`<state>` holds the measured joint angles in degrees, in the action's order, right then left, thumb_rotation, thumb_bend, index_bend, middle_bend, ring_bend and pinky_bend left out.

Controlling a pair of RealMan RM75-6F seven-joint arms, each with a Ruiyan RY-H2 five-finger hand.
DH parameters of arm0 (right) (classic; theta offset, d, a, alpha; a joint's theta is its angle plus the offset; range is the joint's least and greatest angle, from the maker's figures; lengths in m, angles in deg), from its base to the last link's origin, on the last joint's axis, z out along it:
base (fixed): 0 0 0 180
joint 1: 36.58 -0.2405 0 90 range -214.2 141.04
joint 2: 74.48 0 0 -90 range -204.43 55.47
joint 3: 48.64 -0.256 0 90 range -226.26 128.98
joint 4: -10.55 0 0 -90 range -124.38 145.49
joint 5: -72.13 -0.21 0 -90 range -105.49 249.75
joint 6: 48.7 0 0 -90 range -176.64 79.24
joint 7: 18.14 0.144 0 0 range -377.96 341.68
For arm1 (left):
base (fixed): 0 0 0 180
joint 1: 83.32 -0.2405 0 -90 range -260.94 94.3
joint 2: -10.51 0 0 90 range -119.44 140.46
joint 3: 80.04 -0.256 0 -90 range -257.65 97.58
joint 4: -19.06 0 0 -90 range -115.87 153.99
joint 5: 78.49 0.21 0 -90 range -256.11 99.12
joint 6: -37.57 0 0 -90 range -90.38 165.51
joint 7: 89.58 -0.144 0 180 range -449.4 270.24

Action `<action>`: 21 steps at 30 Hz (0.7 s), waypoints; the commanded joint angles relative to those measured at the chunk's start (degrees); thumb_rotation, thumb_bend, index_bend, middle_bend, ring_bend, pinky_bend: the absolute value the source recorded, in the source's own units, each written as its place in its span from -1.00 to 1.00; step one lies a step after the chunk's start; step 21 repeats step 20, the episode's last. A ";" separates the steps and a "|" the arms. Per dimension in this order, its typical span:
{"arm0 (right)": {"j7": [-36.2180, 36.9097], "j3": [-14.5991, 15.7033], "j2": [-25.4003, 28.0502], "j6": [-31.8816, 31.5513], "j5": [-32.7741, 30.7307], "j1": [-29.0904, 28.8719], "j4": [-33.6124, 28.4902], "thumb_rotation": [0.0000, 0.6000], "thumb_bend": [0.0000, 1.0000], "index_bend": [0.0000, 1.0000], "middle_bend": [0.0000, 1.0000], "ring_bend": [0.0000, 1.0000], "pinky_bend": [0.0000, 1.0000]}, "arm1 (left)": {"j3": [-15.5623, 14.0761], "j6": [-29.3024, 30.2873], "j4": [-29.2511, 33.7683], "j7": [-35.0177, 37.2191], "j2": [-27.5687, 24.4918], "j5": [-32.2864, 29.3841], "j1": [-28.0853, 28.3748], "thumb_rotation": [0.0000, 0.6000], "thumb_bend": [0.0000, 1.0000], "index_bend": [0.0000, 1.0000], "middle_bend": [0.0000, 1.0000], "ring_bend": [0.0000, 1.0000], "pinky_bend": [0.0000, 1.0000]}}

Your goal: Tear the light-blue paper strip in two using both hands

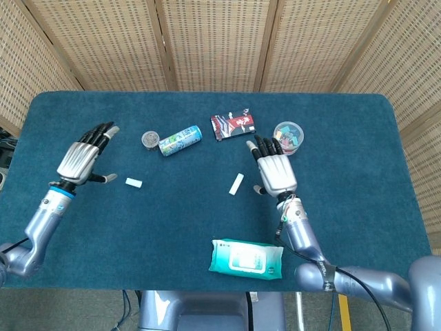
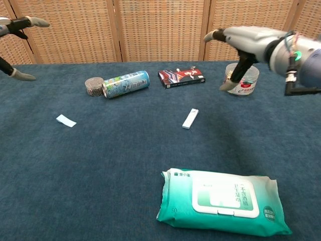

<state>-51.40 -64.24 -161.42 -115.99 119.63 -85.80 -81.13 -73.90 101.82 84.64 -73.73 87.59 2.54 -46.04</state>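
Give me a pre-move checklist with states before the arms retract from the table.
1. Strip torn in two: ok; short piece and long piece lie apart on the table.
2. Left hand holds nothing, fingers spread: ok.
3. Right hand holds nothing, fingers spread: ok.
4. Right hand clear of the plastic cup: cannot tell; fingertips are close to it.
5. Wipes pack clear of the right forearm: ok.

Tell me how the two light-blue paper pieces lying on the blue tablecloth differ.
The left paper piece is short and stubby; the right paper piece is longer and narrower. The left one lies near the left hand, the right one beside the right hand. Both lie flat, released, with both hands open.
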 commanded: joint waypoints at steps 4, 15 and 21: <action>13.34 3.78 11.11 -4.97 13.30 9.54 -3.05 1.00 -1.00 -1.00 -1.00 -1.00 -1.00 | -0.59 7.87 7.78 -3.08 -8.03 -1.90 -7.68 1.00 -1.00 -1.00 -1.00 -1.00 -0.91; 27.95 10.59 15.67 -15.47 26.66 22.10 12.99 1.00 -1.00 -1.00 -1.00 -1.00 -1.00 | -2.57 17.39 15.65 -2.56 -14.55 -6.51 -20.87 1.00 -1.00 -1.00 -1.00 -1.00 -1.00; 32.45 14.86 16.06 -23.34 32.60 29.57 12.51 1.00 -1.00 -1.00 -1.00 -1.00 -1.00 | -4.20 22.72 18.78 -0.33 -13.57 -5.55 -26.76 1.00 -1.00 -1.00 -1.00 -1.00 -1.00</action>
